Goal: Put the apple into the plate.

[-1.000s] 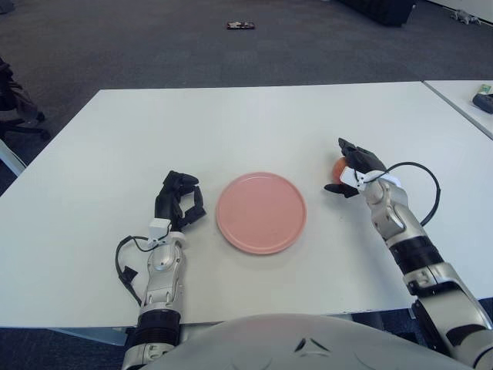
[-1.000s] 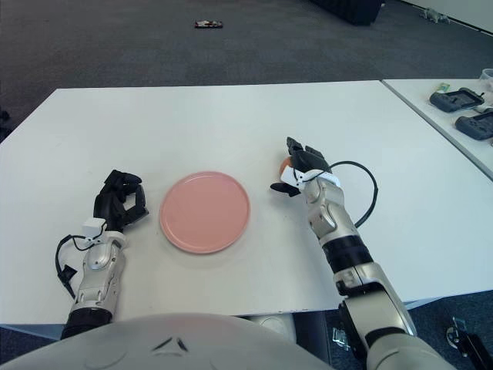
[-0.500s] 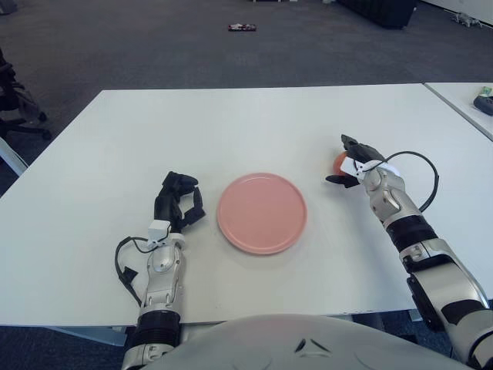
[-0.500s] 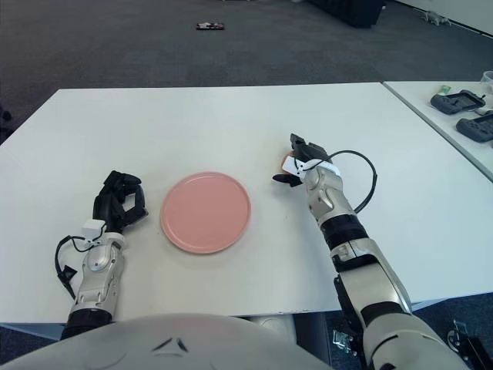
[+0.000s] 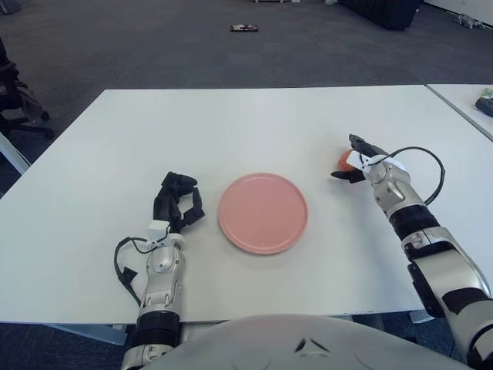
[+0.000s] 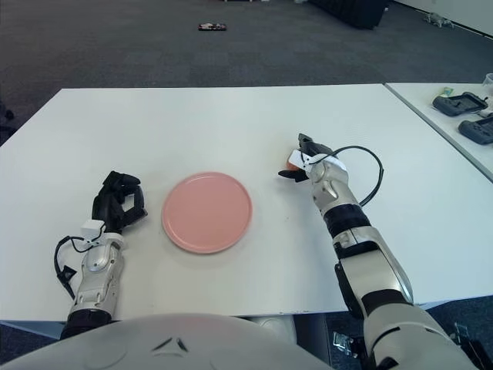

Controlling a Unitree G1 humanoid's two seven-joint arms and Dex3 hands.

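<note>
A small red-orange apple (image 5: 343, 159) sits on the white table (image 5: 231, 123), to the right of the round pink plate (image 5: 263, 213). My right hand (image 5: 352, 160) is against the apple's right side. Its fingers (image 5: 360, 144) and thumb are spread wide on either side of it, so most of the fruit is hidden. The plate has nothing on it. My left hand (image 5: 179, 202) shows just left of the plate with its fingers curled and nothing in them.
A second table at the far right carries dark devices (image 6: 461, 102). A small dark object (image 5: 242, 28) lies on the carpet beyond the table. A chair (image 5: 15, 100) stands off the table's left edge. A black cable (image 5: 431, 166) loops off my right wrist.
My right hand has moved slightly farther out and to the right and its fingers are still spread wide around the apple. The left hand and the plate have not moved.
</note>
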